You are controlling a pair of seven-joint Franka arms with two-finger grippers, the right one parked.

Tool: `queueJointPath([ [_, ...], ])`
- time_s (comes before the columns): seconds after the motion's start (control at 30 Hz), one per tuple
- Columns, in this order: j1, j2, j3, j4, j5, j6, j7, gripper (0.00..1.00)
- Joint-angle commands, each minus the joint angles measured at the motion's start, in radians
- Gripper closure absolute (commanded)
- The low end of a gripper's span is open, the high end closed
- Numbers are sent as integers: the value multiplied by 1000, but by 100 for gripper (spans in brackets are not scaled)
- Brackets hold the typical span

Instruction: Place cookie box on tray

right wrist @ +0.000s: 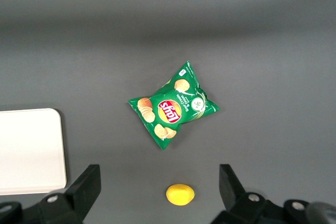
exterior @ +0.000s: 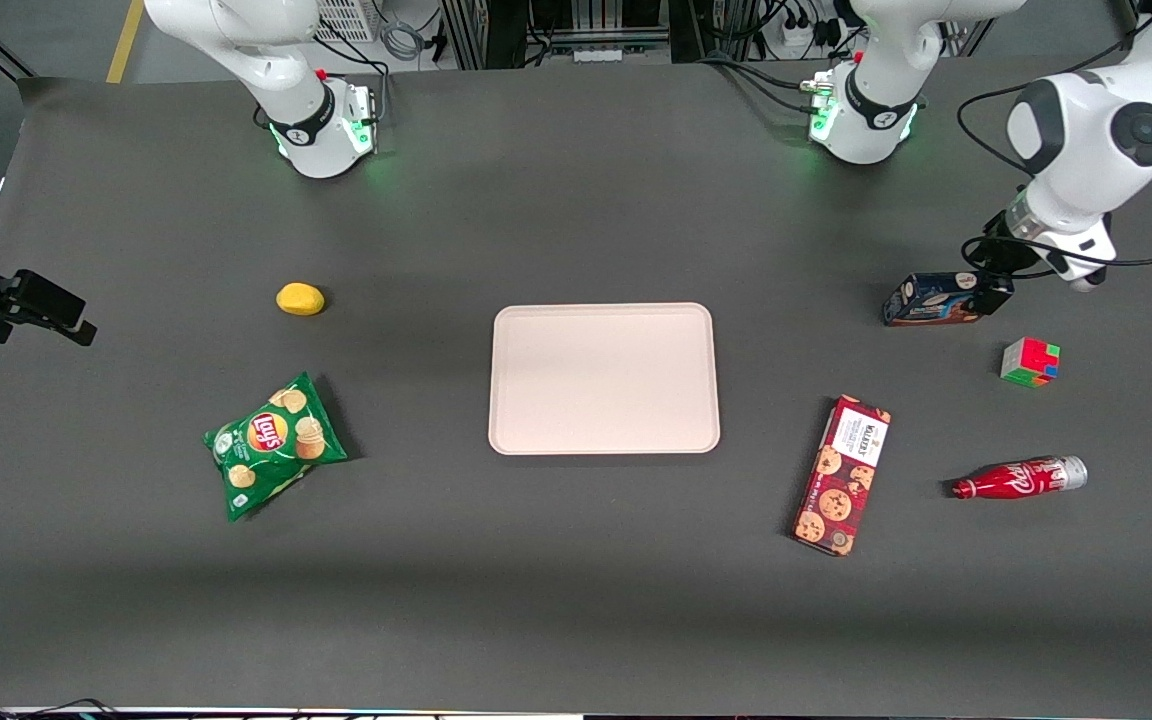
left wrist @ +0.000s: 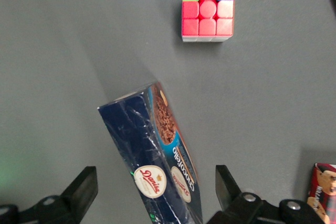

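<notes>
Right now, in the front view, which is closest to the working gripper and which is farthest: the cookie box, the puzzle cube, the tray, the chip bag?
The gripper, fingers open, is at the cookie box.
1. Cookie box: between the fingers.
2. Puzzle cube: close by, nearer the front camera.
3. Tray: mid-table.
4. Chip bag: toward the parked arm's end.

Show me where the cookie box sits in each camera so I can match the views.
Front view: the cookie box lies toward the working arm's end of the table, with the tool at its end.
Left wrist view: the box sits between the open fingers.
Right wrist view: not in it.
Shared landmark: the puzzle cube beside the box.
</notes>
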Motion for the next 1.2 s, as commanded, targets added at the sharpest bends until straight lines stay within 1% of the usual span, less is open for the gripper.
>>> queueJointPath([
  [0.0, 0, -12, 2, -70, 10, 89, -22, 0],
  [0.2, 0, 42, 2, -89, 10, 178, -24, 1],
  [0.23, 0, 54, 2, -90, 10, 192, -24, 7],
  [0.3, 0, 66, 2, -92, 10, 207, -24, 24],
  [0.33, 0, 68, 2, -92, 8, 210, -27, 37],
  [0.37, 1, 68, 2, -92, 8, 210, -37, 56],
  [0.4, 1, 68, 4, -90, 8, 210, -50, 65],
  [0.5, 1, 71, 4, -89, 8, 210, -64, 80],
  [0.6, 1, 70, 2, -84, 10, 210, -76, 89],
  [0.8, -2, 51, 1, -57, 10, 186, -96, 90],
  [0.93, -7, 34, -16, -24, 11, 131, -100, 90],
  [1.03, -10, 24, -68, 40, 11, 56, -103, 90],
  [1.17, -10, 10, -168, 163, 11, -141, -107, 90],
])
